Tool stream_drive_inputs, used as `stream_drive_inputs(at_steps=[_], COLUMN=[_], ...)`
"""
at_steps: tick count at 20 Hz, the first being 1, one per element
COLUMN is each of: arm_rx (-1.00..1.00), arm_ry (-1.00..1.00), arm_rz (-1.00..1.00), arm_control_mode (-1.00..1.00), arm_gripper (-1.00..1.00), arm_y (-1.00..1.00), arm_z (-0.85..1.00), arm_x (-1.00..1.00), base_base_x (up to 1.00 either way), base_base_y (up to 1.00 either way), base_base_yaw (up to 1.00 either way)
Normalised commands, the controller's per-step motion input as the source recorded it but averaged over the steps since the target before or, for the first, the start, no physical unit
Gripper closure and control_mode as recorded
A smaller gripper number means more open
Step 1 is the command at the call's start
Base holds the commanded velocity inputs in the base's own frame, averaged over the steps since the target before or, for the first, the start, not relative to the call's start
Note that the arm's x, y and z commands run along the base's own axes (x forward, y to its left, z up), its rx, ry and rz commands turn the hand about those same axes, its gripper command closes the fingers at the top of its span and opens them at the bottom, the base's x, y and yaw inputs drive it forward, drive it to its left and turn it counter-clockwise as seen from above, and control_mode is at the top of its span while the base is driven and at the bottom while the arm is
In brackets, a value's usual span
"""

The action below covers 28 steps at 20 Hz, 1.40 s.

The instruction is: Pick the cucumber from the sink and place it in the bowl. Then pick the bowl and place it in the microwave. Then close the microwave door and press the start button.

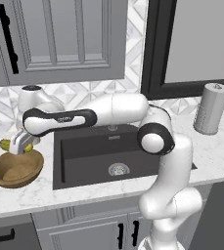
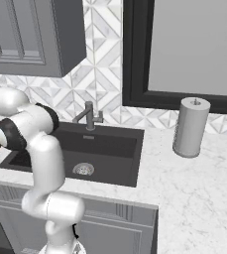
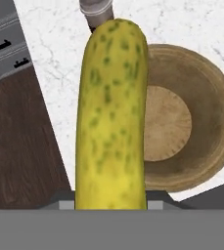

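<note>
Right now I see the cucumber [image 3: 112,117] clamped in my gripper [image 1: 20,145], hanging over the bowl [image 1: 15,169] on the counter [image 1: 25,193] left of the sink [image 1: 84,151]; apparently not touching it.

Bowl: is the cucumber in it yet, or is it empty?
Empty. The hand view shows the bowl with bare wood inside, while the cucumber is above it, held in the gripper over its rim.

White marble counter [image 1: 25,195]; wooden bowl [image 1: 15,170] and grey canister [image 1: 212,109] on it
</note>
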Motion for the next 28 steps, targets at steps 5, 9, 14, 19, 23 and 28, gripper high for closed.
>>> stream_drive_inputs(at_steps=[5, 9, 14, 19, 23, 28], arm_rx=[-0.02, -0.03, -0.02, 0.0, 0.0, 0.0], arm_ry=[0.02, 0.08, 0.0, 0.0, 0.0, 0.01], arm_rz=[-0.03, -0.08, 0.0, 0.0, 0.0, 0.0], arm_control_mode=[-1.0, -1.0, -1.0, -1.0, -1.0, -1.0], arm_gripper=[1.0, 1.0, 1.0, 1.0, 1.0, 1.0], arm_y=[0.24, 0.2, 0.0, 0.0, 0.0, 0.0], arm_z=[-0.31, -0.16, -0.56, -0.54, -0.56, -0.51], arm_x=[0.24, 0.19, 0.01, 0.09, 0.13, 0.21], base_base_x=[0.0, 0.0, 0.0, 0.0, 0.0, 0.0], base_base_y=[0.0, 0.0, 0.0, 0.0, 0.0, 0.0], base_base_yaw=[0.0, 0.0, 0.0, 0.0, 0.0, 0.0])
